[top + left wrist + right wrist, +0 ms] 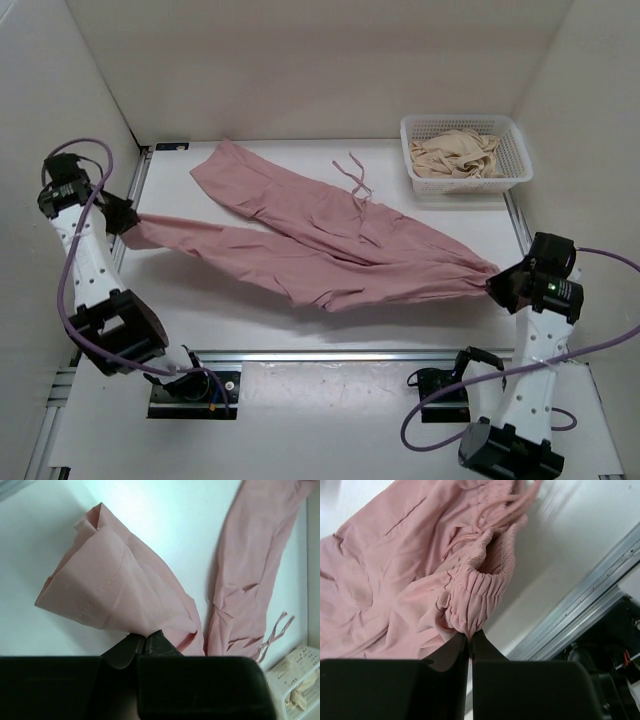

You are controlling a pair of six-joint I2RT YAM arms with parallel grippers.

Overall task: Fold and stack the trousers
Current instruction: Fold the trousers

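The trousers [330, 245] span the tabletop [230, 310] from the left pincer [130, 228] at nine o'clock to the right pincer [494, 284] at four o'clock, with a basket [465, 184] of cloth [455, 152] at one o'clock.

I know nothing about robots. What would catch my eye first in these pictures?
A pair of pink trousers is stretched across the white table between the two arms. The left tool pinches a leg hem at the left edge, and the right tool pinches the gathered waistband at the right. In the far right corner sits a white basket holding beige cloth.
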